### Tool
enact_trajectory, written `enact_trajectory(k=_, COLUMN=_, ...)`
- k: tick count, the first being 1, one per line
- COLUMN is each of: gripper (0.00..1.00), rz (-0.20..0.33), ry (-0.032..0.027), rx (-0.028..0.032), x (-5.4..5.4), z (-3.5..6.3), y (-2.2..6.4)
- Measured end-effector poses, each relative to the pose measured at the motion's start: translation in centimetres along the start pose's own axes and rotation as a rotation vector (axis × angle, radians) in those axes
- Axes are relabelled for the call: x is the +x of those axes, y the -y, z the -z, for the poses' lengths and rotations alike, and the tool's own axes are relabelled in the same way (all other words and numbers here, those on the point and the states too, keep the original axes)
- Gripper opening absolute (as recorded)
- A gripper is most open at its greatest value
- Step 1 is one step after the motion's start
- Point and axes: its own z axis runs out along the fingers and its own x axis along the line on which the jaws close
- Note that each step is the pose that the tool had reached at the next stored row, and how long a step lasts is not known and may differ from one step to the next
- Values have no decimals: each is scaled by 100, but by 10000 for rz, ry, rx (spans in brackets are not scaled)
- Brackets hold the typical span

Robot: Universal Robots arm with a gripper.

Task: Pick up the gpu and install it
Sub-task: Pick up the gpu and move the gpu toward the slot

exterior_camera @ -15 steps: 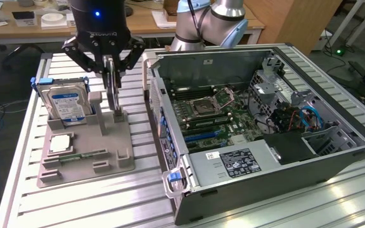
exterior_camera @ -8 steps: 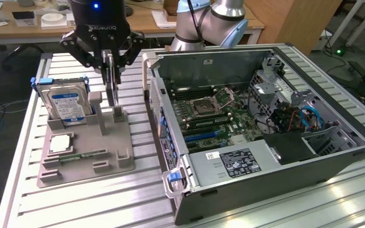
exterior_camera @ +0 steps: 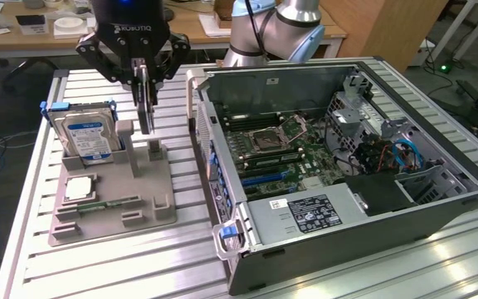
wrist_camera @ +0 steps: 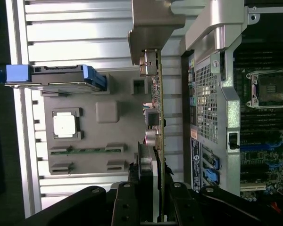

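Note:
My gripper [exterior_camera: 145, 87] hangs over the grey holder tray [exterior_camera: 139, 180], shut on the gpu [exterior_camera: 146, 109]. The gpu is a thin dark card seen edge-on, hanging upright with its lower edge just above the tray's slotted post [exterior_camera: 154, 151]. In the wrist view the gpu [wrist_camera: 156, 103] runs away from my gripper [wrist_camera: 153, 175], its silvery bracket [wrist_camera: 153, 28] at the far end. The open computer case [exterior_camera: 347, 156] lies at the exterior view's right, its motherboard [exterior_camera: 276, 152] and blue slots [exterior_camera: 264, 179] exposed.
A silver hard drive [exterior_camera: 89, 137] with a blue-white label stands in the tray beside the gpu. A processor chip [exterior_camera: 79, 187] and a green memory stick [exterior_camera: 106, 204] lie in the tray. The case wall [wrist_camera: 217, 94] stands close beside the card. A slatted metal table [exterior_camera: 98, 274] carries everything.

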Motion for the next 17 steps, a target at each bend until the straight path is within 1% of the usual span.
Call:
enact_trajectory(k=4, gripper=28, rz=0, ry=0, rx=0, x=0, z=37, y=0)
enact_trajectory(k=14, gripper=28, rz=3, ry=-1, rx=2, x=-10, z=41, y=-1)
enact_trajectory(k=15, gripper=28, rz=3, ry=0, rx=13, x=-18, z=41, y=-1)
enact_trajectory(k=17, gripper=28, rz=1, ry=3, rx=70, x=-33, z=40, y=-3)
